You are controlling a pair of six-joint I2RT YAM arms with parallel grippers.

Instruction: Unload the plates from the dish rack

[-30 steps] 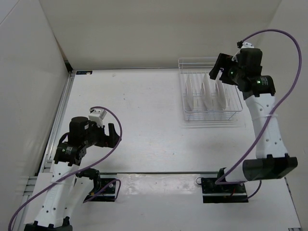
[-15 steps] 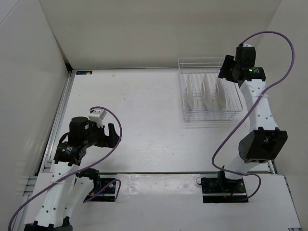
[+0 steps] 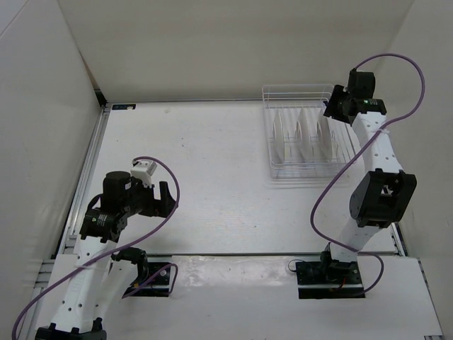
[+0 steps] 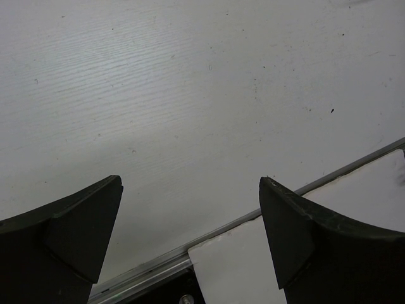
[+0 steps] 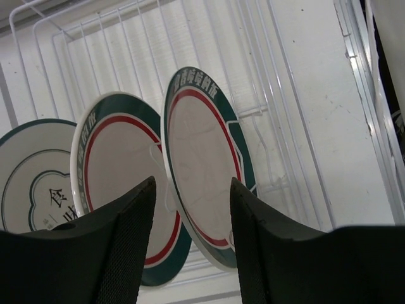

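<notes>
The white wire dish rack (image 3: pixel 311 176) stands at the back right of the table. Three plates stand upright in it. Two have green-and-red rims, the right one (image 5: pixel 202 158) (image 3: pixel 325 132) and the middle one (image 5: pixel 117 168) (image 3: pixel 303 130). The left plate (image 5: pixel 35 183) (image 3: pixel 280 136) has a thin dark rim and a grey motif. My right gripper (image 5: pixel 193 183) (image 3: pixel 333 108) hangs over the rack's right rear, open. Its fingers are in front of the faces of the middle and right plates. My left gripper (image 4: pixel 191 183) (image 3: pixel 168 197) stands open over bare table at the front left, holding nothing.
White walls close in the table at the back and on both sides, and the right wall runs near the rack. A metal strip (image 4: pixel 253 218) marks the table's front edge beneath the left gripper. The right arm's purple cable (image 3: pixel 396 64) loops above it.
My right gripper has dropped closer to the rack's right plate and its jaws have narrowed. The right arm has folded in towards the wall. The left arm has not moved.
</notes>
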